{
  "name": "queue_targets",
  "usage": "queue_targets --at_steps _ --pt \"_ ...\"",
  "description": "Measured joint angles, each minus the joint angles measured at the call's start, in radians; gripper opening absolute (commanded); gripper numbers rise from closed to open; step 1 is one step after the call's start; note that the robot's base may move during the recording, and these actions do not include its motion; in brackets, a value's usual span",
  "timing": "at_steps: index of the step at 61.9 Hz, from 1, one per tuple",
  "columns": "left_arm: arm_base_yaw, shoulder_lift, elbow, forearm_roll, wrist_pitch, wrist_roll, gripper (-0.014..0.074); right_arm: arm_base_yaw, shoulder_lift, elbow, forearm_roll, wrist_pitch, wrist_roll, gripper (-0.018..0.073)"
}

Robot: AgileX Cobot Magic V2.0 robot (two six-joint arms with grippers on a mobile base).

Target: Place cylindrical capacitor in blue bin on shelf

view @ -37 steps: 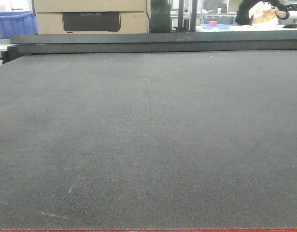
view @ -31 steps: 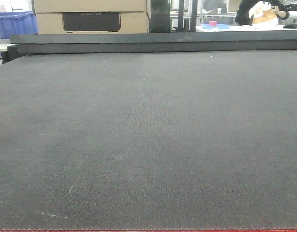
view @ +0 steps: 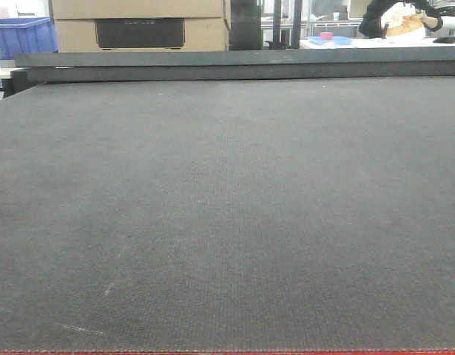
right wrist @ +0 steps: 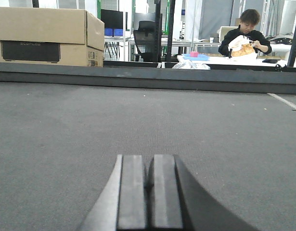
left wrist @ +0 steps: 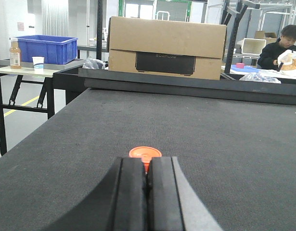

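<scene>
Right claw closed, grey mat

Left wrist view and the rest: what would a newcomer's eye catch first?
An orange disc at the tip of the shut left tool, lying just beyond it, bright against the dark mat. Behind the mat, a big cardboard box and a seated person far right.

The exterior front-facing camera is sitting low at the table's near edge, looking across to its far edge. Both wrist cameras are riding just behind the left gripper and right gripper, skimming the surface closely and facing likewise. All three are sharing the cardboard box beyond the far edge.
</scene>
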Motion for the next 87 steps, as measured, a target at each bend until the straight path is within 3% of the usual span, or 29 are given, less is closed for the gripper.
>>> queue_targets --at_steps 16,26,45,56,75,87 --pt "0.000 0.000 0.000 0.000 -0.010 0.000 -0.0111 0.000 0.000 0.001 0.002 -0.013 0.000 -0.0165" --pt "0.000 0.000 -0.029 0.000 0.000 0.000 -0.0111 0.000 0.000 -0.004 0.075 -0.088 0.000 -0.0165" --pt "0.000 0.064 -0.375 0.000 0.250 0.000 -0.0111 0.000 0.049 -0.283 0.099 0.224 0.000 -0.0165" --pt "0.000 0.275 -0.595 0.000 0.454 0.000 -0.0111 0.000 0.278 -0.427 0.099 0.389 0.000 -0.0165" --pt "0.000 0.694 -0.928 0.000 0.693 0.000 -0.0111 0.000 0.747 -0.725 0.071 0.716 0.000 -0.0165" --pt "0.000 0.910 -1.061 0.000 0.850 0.000 -0.0111 0.000 0.961 -0.884 0.065 0.800 0.000 -0.0165"
